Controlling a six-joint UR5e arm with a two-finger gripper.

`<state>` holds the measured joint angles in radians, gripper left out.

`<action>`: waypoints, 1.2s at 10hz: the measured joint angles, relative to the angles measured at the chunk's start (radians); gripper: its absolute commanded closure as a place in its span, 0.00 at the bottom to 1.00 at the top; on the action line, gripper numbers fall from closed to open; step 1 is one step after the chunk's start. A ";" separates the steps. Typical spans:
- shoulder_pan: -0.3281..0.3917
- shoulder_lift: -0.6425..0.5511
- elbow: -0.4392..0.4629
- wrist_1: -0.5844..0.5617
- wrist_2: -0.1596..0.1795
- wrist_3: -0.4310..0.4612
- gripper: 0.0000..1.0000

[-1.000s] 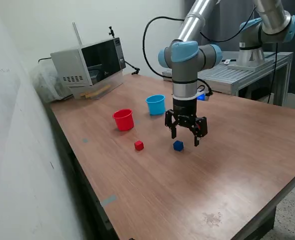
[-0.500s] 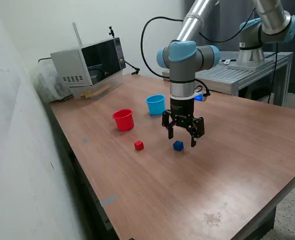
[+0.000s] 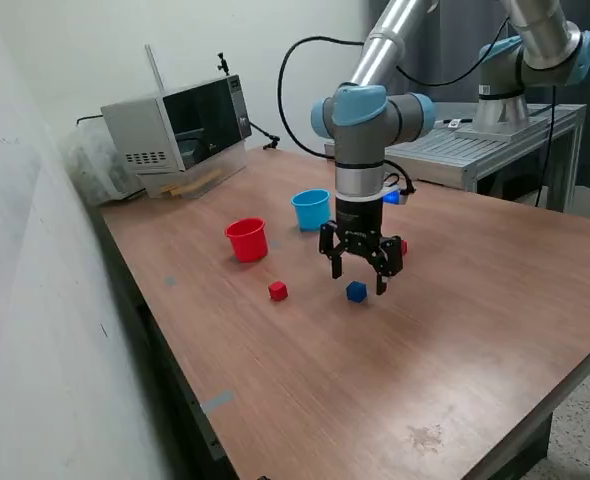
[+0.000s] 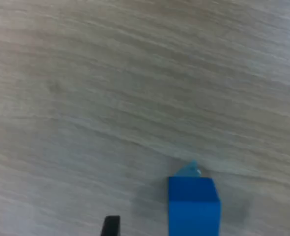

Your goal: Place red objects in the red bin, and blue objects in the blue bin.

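My gripper (image 3: 359,281) is open and hangs just above a dark blue cube (image 3: 356,291) on the wooden table. In the wrist view the blue cube (image 4: 192,206) lies between the fingertips (image 4: 110,226), nearer one side than the other, untouched. A red cube (image 3: 278,291) lies toward the exterior view's left of it. A second red cube (image 3: 403,246) peeks out behind the gripper. The red cup (image 3: 247,240) and the light blue cup (image 3: 312,209) stand upright farther back. A small blue thing (image 3: 391,197) at the back of the arm is part of it, not a cube.
A microwave (image 3: 180,130) stands at the table's far corner by the wall. My arm's base (image 3: 500,110) sits on a metal bench behind. The table edge (image 3: 175,390) runs along the exterior view's left.
The gripper has moved toward the exterior view's left and now stands over the blue cube. A red cube behind it has come into view. The gripper stays open.
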<state>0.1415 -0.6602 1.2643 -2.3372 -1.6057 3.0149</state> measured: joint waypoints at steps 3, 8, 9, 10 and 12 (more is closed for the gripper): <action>-0.006 0.001 0.006 0.000 0.001 -0.009 1.00; -0.007 -0.011 0.015 0.006 0.001 -0.066 1.00; -0.012 -0.034 0.029 0.008 0.000 -0.072 1.00; -0.026 -0.084 0.057 0.010 -0.001 -0.075 1.00; -0.099 -0.219 0.138 0.032 -0.004 -0.078 1.00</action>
<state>0.0428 -0.8796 1.4025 -2.3056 -1.6097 2.9371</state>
